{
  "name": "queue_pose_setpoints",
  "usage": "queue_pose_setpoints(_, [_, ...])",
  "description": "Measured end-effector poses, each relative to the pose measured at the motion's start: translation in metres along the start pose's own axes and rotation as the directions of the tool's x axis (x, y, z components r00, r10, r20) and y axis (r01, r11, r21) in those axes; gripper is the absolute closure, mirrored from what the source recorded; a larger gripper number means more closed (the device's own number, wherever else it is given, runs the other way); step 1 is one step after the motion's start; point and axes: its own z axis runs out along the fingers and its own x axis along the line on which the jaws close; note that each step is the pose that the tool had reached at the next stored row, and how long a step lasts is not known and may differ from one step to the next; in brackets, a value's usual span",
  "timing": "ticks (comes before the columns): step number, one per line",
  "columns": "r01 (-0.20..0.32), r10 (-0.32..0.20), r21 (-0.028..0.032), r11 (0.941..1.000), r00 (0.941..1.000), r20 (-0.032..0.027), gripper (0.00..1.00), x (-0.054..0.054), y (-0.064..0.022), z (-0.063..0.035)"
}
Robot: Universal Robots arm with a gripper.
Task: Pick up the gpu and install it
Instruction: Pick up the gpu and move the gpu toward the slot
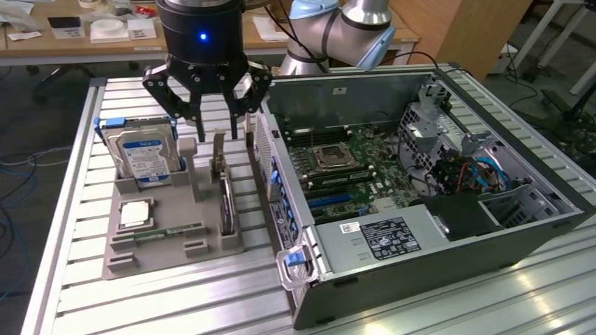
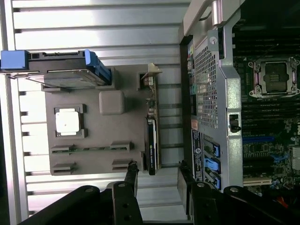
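Note:
The gpu point(image 1: 225, 190) is a thin black card standing on edge in a slot of the grey holder point(image 1: 172, 246), its pale bracket strip at the far end. From above it appears as a narrow dark strip, the gpu point(image 2: 151, 143). My gripper point(image 1: 226, 134) hangs just above the card's far end, open, with nothing between the fingers. In the wrist view the gripper point(image 2: 158, 171) has its two dark fingers point(image 2: 132, 172) apart, close to one end of the card and not touching it.
The grey holder also carries a silver hard drive point(image 1: 144, 150) with a blue label, a processor chip point(image 1: 135, 213) and a green memory stick point(image 1: 158, 234). The open computer case point(image 1: 484, 230) lies to the exterior view's right, motherboard point(image 1: 345, 164) exposed with blue slots point(image 1: 331, 201).

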Motion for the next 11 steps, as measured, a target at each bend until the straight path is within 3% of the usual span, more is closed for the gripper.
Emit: queue_pose_setpoints(11, [0.0, 0.0, -0.001, 1.0, 1.0, 0.0001, 0.53, 0.0001, -0.0001, 0.0026])
